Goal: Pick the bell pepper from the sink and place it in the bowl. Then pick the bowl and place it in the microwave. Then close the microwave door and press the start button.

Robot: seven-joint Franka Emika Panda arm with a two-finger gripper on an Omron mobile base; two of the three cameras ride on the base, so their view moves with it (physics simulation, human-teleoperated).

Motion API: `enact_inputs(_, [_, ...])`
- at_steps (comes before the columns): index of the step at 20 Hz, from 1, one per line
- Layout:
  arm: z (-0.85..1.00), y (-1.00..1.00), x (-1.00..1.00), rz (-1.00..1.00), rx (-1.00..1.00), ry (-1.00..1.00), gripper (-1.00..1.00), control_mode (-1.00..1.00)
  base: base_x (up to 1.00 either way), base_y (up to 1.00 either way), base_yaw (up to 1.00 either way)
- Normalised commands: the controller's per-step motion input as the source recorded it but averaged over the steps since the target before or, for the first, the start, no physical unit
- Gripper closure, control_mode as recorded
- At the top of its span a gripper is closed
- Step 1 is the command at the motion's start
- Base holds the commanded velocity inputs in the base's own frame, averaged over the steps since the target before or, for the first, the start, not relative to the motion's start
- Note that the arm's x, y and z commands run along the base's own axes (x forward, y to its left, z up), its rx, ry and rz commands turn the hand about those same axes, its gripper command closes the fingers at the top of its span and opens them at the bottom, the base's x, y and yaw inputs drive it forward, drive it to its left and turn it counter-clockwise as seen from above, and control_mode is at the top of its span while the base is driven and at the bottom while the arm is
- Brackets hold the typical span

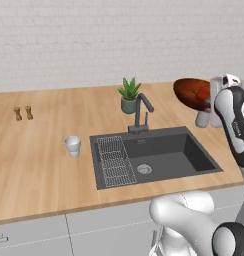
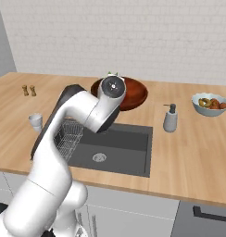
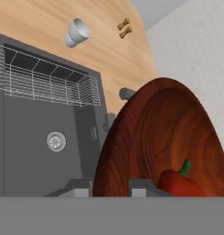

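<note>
Bell pepper (image 3: 178,182) sits in the bowl (image 3: 164,137); sink (image 1: 159,156) holds just rack and drain. Bowl is airborne above the worktop (image 1: 39,150) right of the faucet, claw (image 3: 109,189) pinched narrow on its rim. Left: microwave placement, door, start button.

Sink (image 1: 164,155) basin open around drain; rack (image 1: 113,161) fills its left end. Faucet (image 1: 140,114) and plant (image 1: 128,95) stand behind sink. Soap bottle (image 2: 170,118) right of sink. Cup (image 1: 73,146) left of sink, bench (image 1: 39,165) bare around it.
</note>
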Motion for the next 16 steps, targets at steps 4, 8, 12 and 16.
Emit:
enact_inputs(4, [0.27,0.13,-0.32,0.02,0.06,-0.01,1.00,-1.00,0.00,0.00,0.00])
enact_inputs(8, [0.26,0.00,-0.38,0.00,0.03,0.00,1.00,-1.00,0.00,0.00,0.00])
enact_inputs(12, [0.03,0.03,-0.11,0.00,0.00,0.00,1.00,1.00,-0.31,0.12,0.02])
enact_inputs(16, [0.00,0.00,0.00,0.00,0.00,0.00,1.00,1.00,-0.61,0.10,0.07])
